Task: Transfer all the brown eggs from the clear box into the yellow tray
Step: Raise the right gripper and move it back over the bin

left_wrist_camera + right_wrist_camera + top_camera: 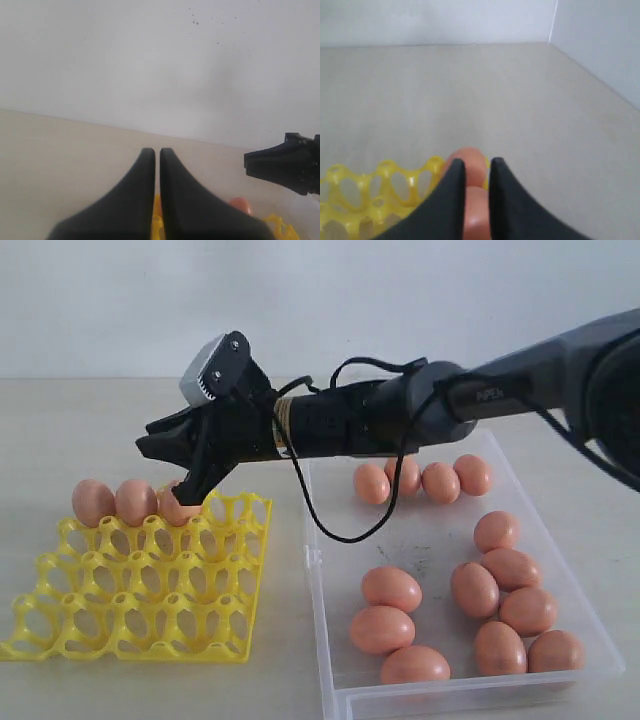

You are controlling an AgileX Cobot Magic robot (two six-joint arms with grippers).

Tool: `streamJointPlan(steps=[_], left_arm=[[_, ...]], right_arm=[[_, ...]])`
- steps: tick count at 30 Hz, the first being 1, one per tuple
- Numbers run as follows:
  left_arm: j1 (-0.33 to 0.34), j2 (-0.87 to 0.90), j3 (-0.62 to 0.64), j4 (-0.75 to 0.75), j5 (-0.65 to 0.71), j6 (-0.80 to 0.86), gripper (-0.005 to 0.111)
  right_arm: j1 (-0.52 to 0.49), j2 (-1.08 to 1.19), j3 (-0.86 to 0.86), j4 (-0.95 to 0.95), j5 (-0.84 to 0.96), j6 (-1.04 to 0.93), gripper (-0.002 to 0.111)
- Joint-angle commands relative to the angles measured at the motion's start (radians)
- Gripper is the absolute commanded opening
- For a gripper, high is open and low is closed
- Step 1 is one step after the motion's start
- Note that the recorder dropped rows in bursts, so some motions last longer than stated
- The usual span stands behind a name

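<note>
Exterior view: yellow tray (pixel 140 615) at left on the table (pixel 90 430), clear box (pixel 322 620) at right, a narrow strip of bare table between tray edge and box wall. Three brown eggs (pixel 93 502) side by side in the tray's far row, counted from its left corner; the cup at the far right corner and all three nearer rows open. Right gripper (pixel 476 164) extended across the middle, well above the third egg (pixel 172 510); fingers drawn almost together with a slim gap, clamping nothing, the egg visible beneath the tips, not in contact. Right arm (pixel 400 415) above the box's far left corner, its black cable (pixel 320 525) looping down over the left wall. Thirteen eggs in the box: four in line along the far wall, nine toward the right and near walls; bare floor beside the left wall. Left gripper (pixel 157 151) closed and empty, yellow lattice showing below its fingers.
</note>
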Motion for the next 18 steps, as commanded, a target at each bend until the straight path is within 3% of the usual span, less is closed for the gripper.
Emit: streamJointPlan(steps=[1, 2, 4, 10, 18], left_arm=[[-0.006, 0.004, -0.004, -0.001, -0.007, -0.001, 0.004], [-0.006, 0.004, -0.004, -0.001, -0.007, -0.001, 0.004], [-0.006, 0.004, -0.004, -0.001, -0.007, -0.001, 0.004], [-0.006, 0.004, -0.004, -0.001, -0.007, -0.001, 0.004], [-0.006, 0.004, -0.004, -0.001, -0.007, -0.001, 0.004]], right_arm=[[-0.003, -0.119, -0.003, -0.359, 0.041, 0.327, 0.000], [-0.003, -0.148, -0.003, -0.485, 0.085, 0.422, 0.000], [-0.008, -0.207, 0.031, -0.544, 0.202, 0.588, 0.000], [-0.014, -0.392, 0.256, -0.544, 0.473, 0.589, 0.000], [-0.024, -0.560, 0.530, -0.544, 1.005, 0.632, 0.000]])
